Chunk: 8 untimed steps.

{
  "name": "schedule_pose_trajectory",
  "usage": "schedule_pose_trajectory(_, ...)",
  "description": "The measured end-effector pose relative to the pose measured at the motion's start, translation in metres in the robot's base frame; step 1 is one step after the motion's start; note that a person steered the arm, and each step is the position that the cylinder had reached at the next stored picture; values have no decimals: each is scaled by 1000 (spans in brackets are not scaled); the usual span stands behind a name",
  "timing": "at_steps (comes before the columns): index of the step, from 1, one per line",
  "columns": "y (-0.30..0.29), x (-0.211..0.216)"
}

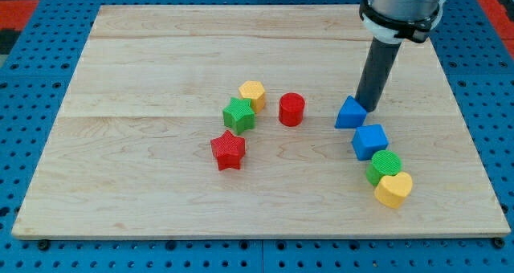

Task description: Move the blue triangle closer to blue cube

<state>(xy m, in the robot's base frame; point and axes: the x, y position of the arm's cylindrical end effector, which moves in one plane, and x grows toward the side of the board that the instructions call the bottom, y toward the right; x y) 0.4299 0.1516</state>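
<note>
The blue triangle (350,113) lies on the wooden board right of centre. The blue cube (369,140) sits just below and to the right of it, a small gap between them. My tip (367,105) stands at the triangle's upper right edge, touching or nearly touching it. The dark rod rises from there to the arm at the view's top right.
A green cylinder (384,167) and a yellow heart (393,189) sit below the cube. A red cylinder (291,110) lies just right of centre, and a yellow hexagon (253,93), green star (238,114) and red star (228,151) lie left of centre. The board (144,56) sits on a blue pegboard.
</note>
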Motion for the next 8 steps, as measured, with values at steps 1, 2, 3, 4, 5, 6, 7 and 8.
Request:
schedule_pose_trajectory(1, -1, -17)
schedule_pose_trajectory(2, -6, -36)
schedule_pose_trajectory(3, -38, -50)
schedule_pose_trajectory(4, -40, -47)
schedule_pose_trajectory(5, -41, -39)
schedule_pose_trajectory(6, -41, -25)
schedule_pose_trajectory(7, -41, -19)
schedule_pose_trajectory(8, -39, -15)
